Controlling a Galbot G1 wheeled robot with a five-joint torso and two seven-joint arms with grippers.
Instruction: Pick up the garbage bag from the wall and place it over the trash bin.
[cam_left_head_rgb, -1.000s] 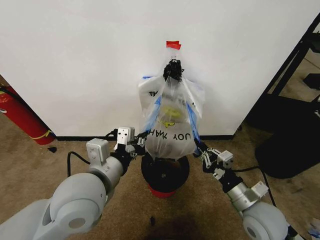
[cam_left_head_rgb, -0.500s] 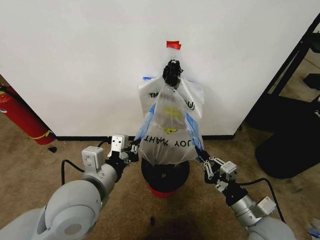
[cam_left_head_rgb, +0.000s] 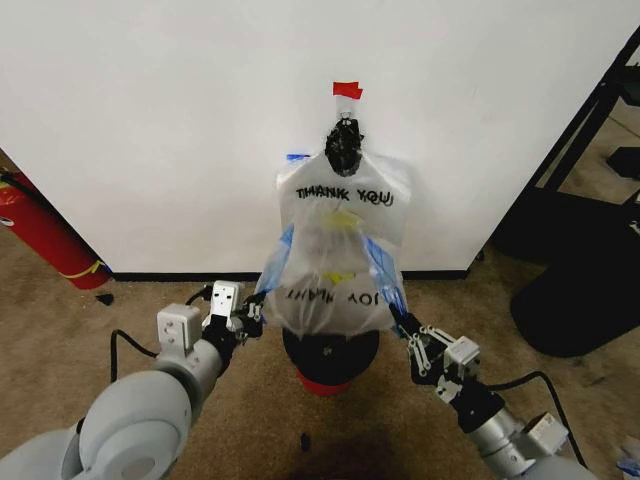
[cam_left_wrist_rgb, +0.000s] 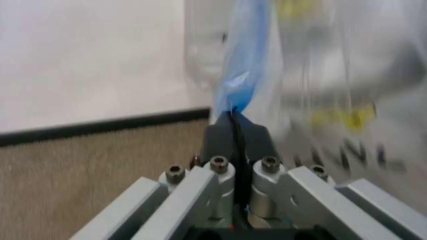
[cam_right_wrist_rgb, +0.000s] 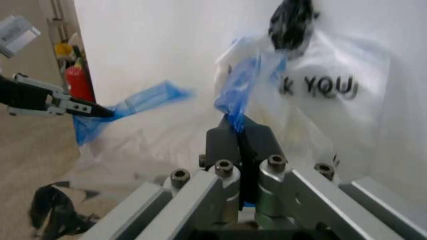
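The head camera looked forward and down from above both arms toward the far wall (cam_left_head_rgb: 150, 120). Each wrist camera sat close behind its own closed fingers, facing that wall. All three views shared the garbage bag (cam_left_head_rgb: 330, 285) (cam_left_wrist_rgb: 333, 75) (cam_right_wrist_rgb: 167, 135) hanging there.

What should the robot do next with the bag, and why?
Probably lower the bag onto the bin. The left gripper and right gripper each pinch a blue patch, spreading the bag just above the bin's rim, not yet over it.
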